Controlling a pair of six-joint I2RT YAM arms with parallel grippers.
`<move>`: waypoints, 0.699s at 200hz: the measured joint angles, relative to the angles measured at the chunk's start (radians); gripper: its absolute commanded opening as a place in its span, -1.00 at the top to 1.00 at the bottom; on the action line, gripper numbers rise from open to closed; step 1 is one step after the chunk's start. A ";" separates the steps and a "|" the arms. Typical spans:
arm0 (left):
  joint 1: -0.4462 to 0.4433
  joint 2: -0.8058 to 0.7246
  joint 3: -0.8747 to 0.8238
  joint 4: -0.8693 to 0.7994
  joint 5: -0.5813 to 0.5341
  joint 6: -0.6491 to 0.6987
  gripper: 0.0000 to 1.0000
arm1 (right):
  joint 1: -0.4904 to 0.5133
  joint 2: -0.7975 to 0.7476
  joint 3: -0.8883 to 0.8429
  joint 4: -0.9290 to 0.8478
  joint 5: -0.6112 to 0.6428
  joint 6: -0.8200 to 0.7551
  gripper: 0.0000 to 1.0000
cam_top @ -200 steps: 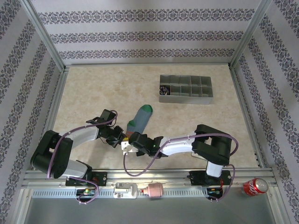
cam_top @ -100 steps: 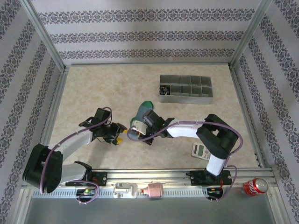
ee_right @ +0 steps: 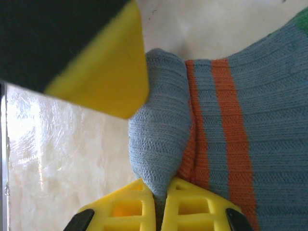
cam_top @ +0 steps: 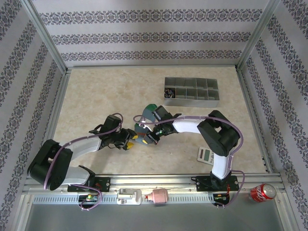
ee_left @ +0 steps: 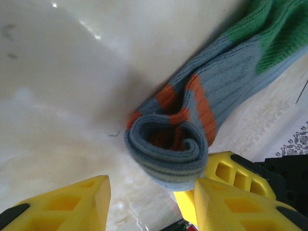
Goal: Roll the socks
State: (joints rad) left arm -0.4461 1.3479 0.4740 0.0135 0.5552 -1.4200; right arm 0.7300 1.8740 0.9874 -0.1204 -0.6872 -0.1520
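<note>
so the blue-teal sock with the orange stripes and green toe is lying on the beige table, pretty much in the middle and a bit nearer the arms than the grey compartment tray, and both arms are bent in toward it. The rolled cuff end is curled over on itself; from the left wrist you can see the spiral, with orange peeking out inside the blue. The rest of the sock runs away flat from there, green toe at the far end on the tray side. The right gripper is clamped down on the sock, its two yellow fingers squeezed together with a fold of the blue fabric at that curled end pinched between them. The left gripper is open and holding nothing, jaws standing well apart with the curl sitting just past the fingertips; honestly can't tell if it touches them. One of its yellow fingers shows up in the right wrist view pressed right up beside the blue curl. From above the two grippers are almost nose to nose at the cuff end. A grey calculator sits on the table over by the right arm, well apart from the sock, and a red soda can stands upright outside the rail at the near right corner. There's something dark in the tray's left end compartment, too small to make out
</note>
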 measured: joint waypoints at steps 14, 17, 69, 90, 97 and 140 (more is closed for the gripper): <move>-0.014 0.026 0.001 0.031 -0.011 -0.014 0.09 | -0.005 0.006 0.008 -0.008 -0.013 0.005 1.00; -0.018 0.031 0.001 0.036 -0.012 -0.019 0.10 | -0.006 0.008 0.009 -0.011 -0.015 0.008 1.00; -0.034 0.120 0.036 0.069 -0.027 -0.056 0.60 | -0.014 0.025 0.027 -0.036 -0.045 0.024 1.00; -0.037 0.185 0.095 0.085 -0.032 -0.055 1.00 | -0.019 0.025 0.027 -0.041 -0.044 0.026 1.00; -0.037 0.193 0.107 0.082 -0.033 -0.051 1.00 | -0.023 0.024 0.027 -0.043 -0.043 0.026 1.00; -0.039 0.164 0.132 -0.033 -0.048 -0.051 1.00 | 0.008 -0.072 -0.043 -0.024 0.097 -0.018 0.11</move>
State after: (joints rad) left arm -0.4854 1.5124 0.6064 -0.0196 0.5072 -1.4712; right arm 0.7380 1.8015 0.9447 -0.1448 -0.5903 -0.1699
